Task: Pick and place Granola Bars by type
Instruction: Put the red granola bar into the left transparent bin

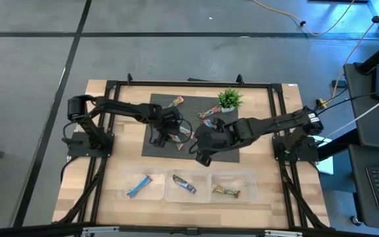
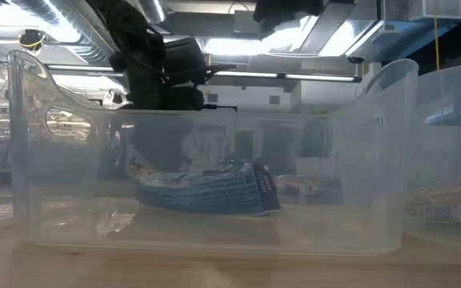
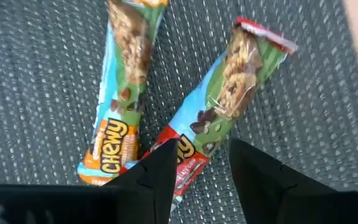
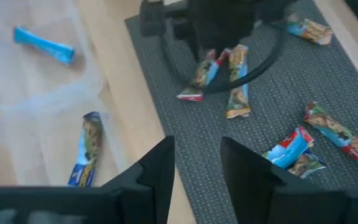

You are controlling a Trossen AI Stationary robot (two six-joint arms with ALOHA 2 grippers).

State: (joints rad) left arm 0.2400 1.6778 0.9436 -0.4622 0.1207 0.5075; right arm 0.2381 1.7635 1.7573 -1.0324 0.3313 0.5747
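Two granola bars lie side by side on the grey mat in the left wrist view: one with an orange end (image 3: 120, 93) and one with a red end (image 3: 229, 93). My left gripper (image 3: 204, 146) (image 1: 166, 133) hangs open above them, its fingers to either side of the red-ended bar's near end. My right gripper (image 4: 197, 146) (image 1: 201, 158) is open over the mat's near edge and holds nothing. More bars lie on the mat (image 4: 291, 149) (image 4: 337, 134) (image 1: 176, 102). Each of the three clear bins holds one bar: blue (image 1: 139, 186), blue-dark (image 1: 184, 184), tan (image 1: 226, 191). My left gripper comes from above, pointing down, with one finger (image 3: 160, 174) overlapping the red-ended bar's end (image 3: 188, 158). I cannot tell whether it touches the wrapper. The bar lies flat on the mat.
A small green potted plant (image 1: 229, 99) stands at the mat's far right corner. The grey mat (image 1: 153, 148) covers the table's middle. Three clear bins (image 1: 255, 178) sit in a row along the near edge. In the low view the middle bin's wall (image 2: 374, 160) fills the picture.
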